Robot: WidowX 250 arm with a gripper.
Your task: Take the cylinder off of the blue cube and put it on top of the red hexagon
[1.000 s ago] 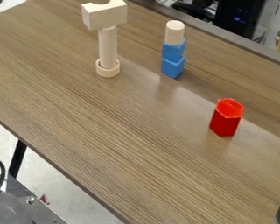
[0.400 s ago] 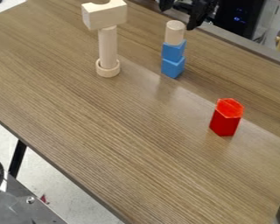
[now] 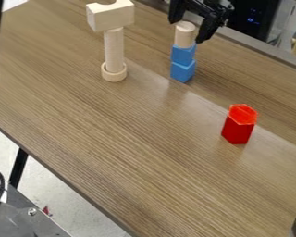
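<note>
Gripper (image 3: 187, 30) is hanging open at the far side, close to the cylinder (image 3: 185, 35) topping two stacked blue cubes (image 3: 182, 63).

Slanted view down onto a wooden surface (image 3: 126, 152)

The fixed camera looked down from above, facing across the surface toward its far edge at upper right. Its slant showed both the top and sides of the red hexagon (image 3: 237, 131). It stood far enough back to include floor (image 3: 67, 206) beyond the near edge, at lower left.
</note>
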